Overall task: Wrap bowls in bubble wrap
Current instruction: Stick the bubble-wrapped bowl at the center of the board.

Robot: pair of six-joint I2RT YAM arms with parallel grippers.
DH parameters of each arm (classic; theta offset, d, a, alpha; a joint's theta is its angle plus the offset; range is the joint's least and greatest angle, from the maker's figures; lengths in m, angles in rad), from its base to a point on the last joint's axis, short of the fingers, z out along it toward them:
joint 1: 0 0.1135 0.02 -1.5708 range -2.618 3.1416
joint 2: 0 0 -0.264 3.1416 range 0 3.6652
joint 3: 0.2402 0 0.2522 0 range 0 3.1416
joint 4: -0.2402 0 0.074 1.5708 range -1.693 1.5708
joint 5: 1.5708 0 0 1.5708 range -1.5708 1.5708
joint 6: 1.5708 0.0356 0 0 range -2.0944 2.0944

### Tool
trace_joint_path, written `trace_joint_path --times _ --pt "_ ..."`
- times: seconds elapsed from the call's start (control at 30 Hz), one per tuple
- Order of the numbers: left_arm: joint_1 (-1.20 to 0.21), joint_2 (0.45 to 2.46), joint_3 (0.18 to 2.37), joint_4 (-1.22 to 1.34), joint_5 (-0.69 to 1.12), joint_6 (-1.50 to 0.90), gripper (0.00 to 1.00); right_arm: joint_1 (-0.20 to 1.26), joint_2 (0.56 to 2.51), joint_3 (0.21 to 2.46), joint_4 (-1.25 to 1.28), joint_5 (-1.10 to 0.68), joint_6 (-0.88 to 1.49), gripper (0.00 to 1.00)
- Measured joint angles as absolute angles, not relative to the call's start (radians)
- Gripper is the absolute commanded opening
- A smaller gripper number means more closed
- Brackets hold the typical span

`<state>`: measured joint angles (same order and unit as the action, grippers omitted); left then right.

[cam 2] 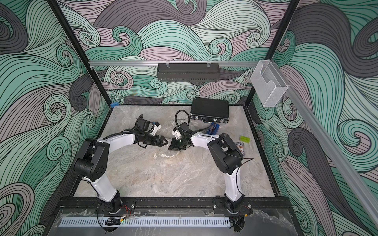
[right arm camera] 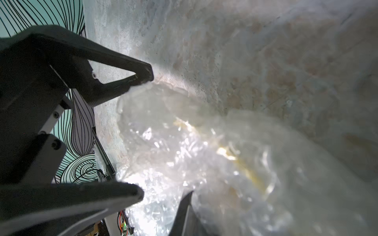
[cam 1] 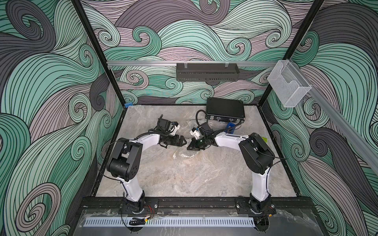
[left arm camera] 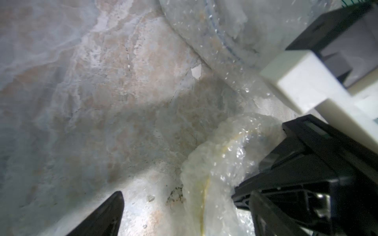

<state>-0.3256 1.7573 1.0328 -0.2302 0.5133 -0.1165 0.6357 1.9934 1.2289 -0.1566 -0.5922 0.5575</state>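
The two end effectors are brought tip to tip over the middle of the surface [cam 1: 163, 179], above a crumpled bundle of wrap [cam 1: 183, 155]. The right end effector [cam 1: 189, 148] is clenched. In the left wrist view a ridge of wrap is seen drawn up to its tips, so a fold appears to be pinched there. This hold is judged to stop the film springing open off the bowl.

The left end effector [right arm camera: 143, 132] is released. In the right wrist view its fingers [right arm camera: 102, 196] are spread wide, with one tip just touching the film's edge and nothing gripped between them. It is judged to be left open so that a loose flap can be taken while the other side is pinned.

The bowl [left arm camera: 204, 190] being worked on is made out only as a yellow line through the film. It lies on the surface inside the bundle, just beside the right end effector. A second bundle [left arm camera: 216, 38], with a blue rim line showing through, is seen lying near it, apart from both end effectors. It is taken to be the other bowl, already covered. How fully the near bowl is enclosed cannot be told.
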Motion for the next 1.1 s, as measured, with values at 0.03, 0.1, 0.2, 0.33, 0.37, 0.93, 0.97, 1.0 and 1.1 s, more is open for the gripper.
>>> trace_joint_path --times 0.03,0.1,0.2,0.33,0.37,0.93,0.97,1.0,1.1 --pt "-0.326 1.759 1.028 -0.222 0.527 -0.113 0.95 0.636 1.993 1.229 -0.157 -0.592 0.558 0.0" --pt "-0.326 1.759 1.021 -0.214 0.549 -0.107 0.95 0.636 1.993 1.229 -0.157 -0.592 0.557 0.0" --pt "-0.326 1.761 1.019 -0.197 0.581 -0.097 0.94 0.635 1.993 1.229 -0.157 -0.592 0.557 0.0" --pt "-0.326 1.787 1.02 -0.191 0.604 -0.088 0.92 0.636 1.993 1.229 -0.158 -0.592 0.557 0.0" --pt "-0.326 1.798 1.02 -0.191 0.607 -0.087 0.91 0.635 1.993 1.229 -0.158 -0.592 0.557 0.0" --pt "-0.33 1.897 1.119 -0.22 0.619 -0.098 0.65 0.635 1.994 1.232 -0.165 -0.592 0.556 0.0" --pt "-0.33 1.902 1.122 -0.221 0.62 -0.099 0.63 0.635 1.994 1.232 -0.165 -0.592 0.555 0.0" --pt "-0.331 1.906 1.124 -0.222 0.622 -0.101 0.61 0.635 1.994 1.232 -0.165 -0.592 0.555 0.0" --pt "-0.332 1.917 1.131 -0.223 0.636 -0.103 0.51 0.635 1.994 1.232 -0.165 -0.592 0.554 0.0"
